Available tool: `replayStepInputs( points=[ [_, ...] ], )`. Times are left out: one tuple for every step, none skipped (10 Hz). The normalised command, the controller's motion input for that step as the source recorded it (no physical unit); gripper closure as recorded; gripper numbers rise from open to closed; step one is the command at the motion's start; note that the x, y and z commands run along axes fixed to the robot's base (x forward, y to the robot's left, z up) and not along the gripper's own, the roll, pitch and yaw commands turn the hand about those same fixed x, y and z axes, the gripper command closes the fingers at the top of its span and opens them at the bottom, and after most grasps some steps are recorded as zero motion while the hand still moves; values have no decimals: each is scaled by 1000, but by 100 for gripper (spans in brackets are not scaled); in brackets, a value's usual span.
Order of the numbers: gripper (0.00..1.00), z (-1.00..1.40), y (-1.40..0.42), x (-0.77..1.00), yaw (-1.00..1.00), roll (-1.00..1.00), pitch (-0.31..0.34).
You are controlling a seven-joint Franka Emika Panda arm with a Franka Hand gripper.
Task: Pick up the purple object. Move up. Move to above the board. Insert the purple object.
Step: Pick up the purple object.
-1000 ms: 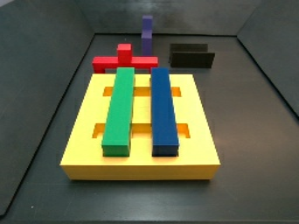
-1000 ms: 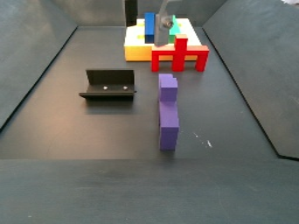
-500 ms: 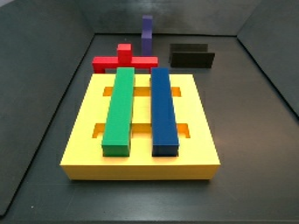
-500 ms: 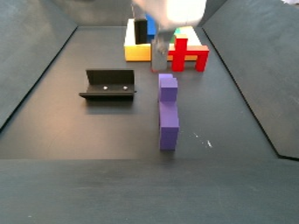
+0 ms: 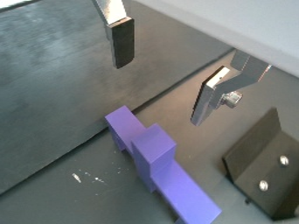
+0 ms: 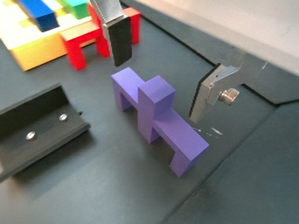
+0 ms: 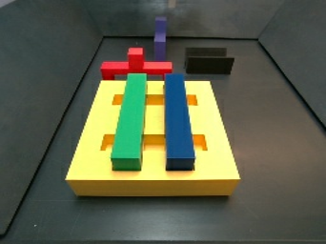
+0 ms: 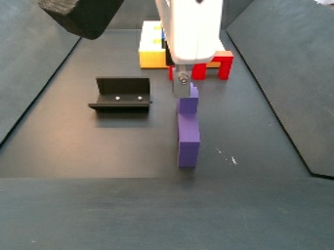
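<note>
The purple object (image 8: 189,122) lies on the dark floor, a long violet piece with a raised bar, also seen in both wrist views (image 5: 158,166) (image 6: 158,118) and far back in a side view (image 7: 160,33). My gripper (image 8: 185,83) hangs above the middle of it, and is open. In both wrist views the gripper (image 5: 167,67) (image 6: 163,63) holds nothing, its fingers (image 6: 117,35) spread wide over the object's middle. The yellow board (image 7: 152,176) carries a green bar (image 7: 132,114) and a dark-blue bar (image 7: 180,114).
A red cross-shaped block (image 8: 216,64) stands between the board (image 8: 151,57) and the purple object. The fixture (image 8: 121,94) sits beside the purple object, also in the wrist views (image 6: 41,127) (image 5: 268,166). Dark walls enclose the floor.
The gripper has moved only a little sideways above the purple object and dropped lower, now hanging above its middle. Nothing on the floor has moved.
</note>
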Motion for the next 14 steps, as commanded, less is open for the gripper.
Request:
replayStepInputs(
  points=[
    [0,-229,-97,-103,-489,19,0],
    [0,-237,-94,-134,-411,19,0],
    [0,-171,66,-100,-266,-33,-34],
    [0,-57,69,-26,-60,0,0],
    [0,-266,20,-11,-91,0,0],
    [0,-277,-109,-103,0,44,0],
    [0,-277,-294,-143,206,91,-24],
    [0,-331,-183,-34,231,76,-50],
    [0,-289,-220,-14,220,134,-24],
    [0,-314,-137,-26,186,156,-4],
    [0,-340,-69,-11,169,146,-6],
    [0,-306,-31,0,60,87,0],
    [0,-303,0,0,0,37,0],
    [0,-223,0,0,0,16,0]
  ],
)
